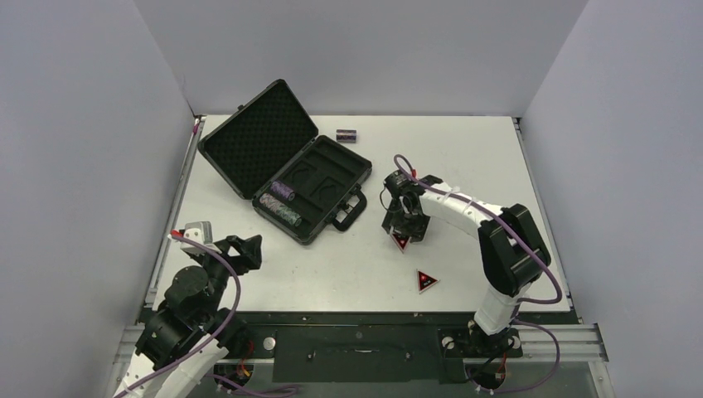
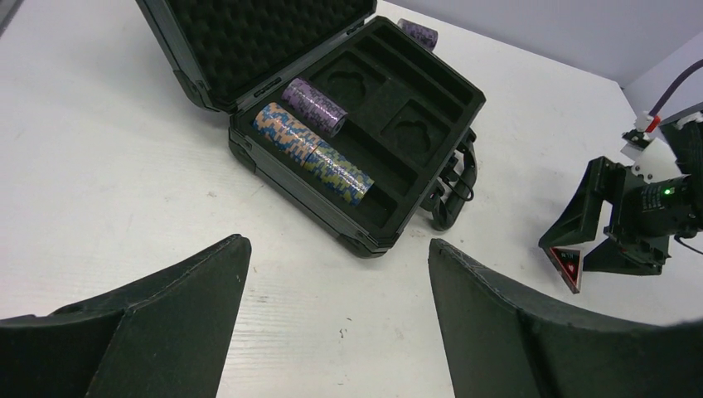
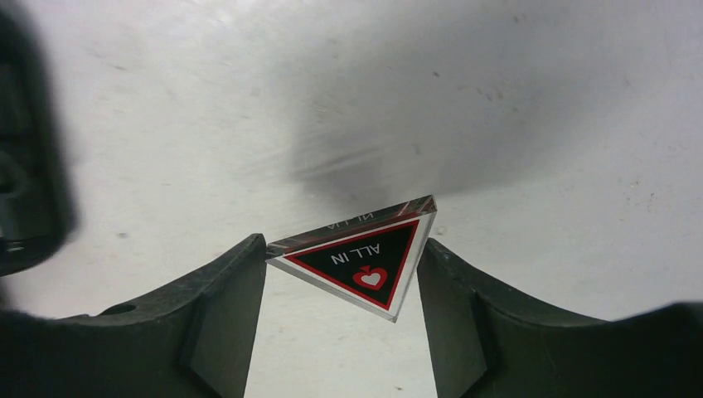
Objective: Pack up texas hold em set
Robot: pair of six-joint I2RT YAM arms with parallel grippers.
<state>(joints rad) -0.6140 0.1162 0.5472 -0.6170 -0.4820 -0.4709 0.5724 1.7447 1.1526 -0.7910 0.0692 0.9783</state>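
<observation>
The black briefcase (image 1: 249, 137) is seen lying open on the far left part of the white table (image 1: 489, 166), with its egg-crate foam lid thrown back and its handle (image 1: 350, 211) turned towards the near right. In the foam base a purple chip stack (image 2: 315, 106) is laid on its side, and just beside it, nearer, a longer chip row (image 2: 319, 157) in blue-tan and green-blue. A loose chip stack (image 1: 346, 135) is left on the table beyond the case. To the right of the handle, a triangular token (image 3: 365, 257), black with a red border, is flanked closely by the fingers of the right gripper (image 3: 341, 249); "ALL IN" is read on it above a red spade. It is truly clamped. A second token (image 1: 427, 280) is lying flat nearer, apart. The left gripper (image 2: 340, 249) is held wide apart, nothing in it, at the near left.
</observation>
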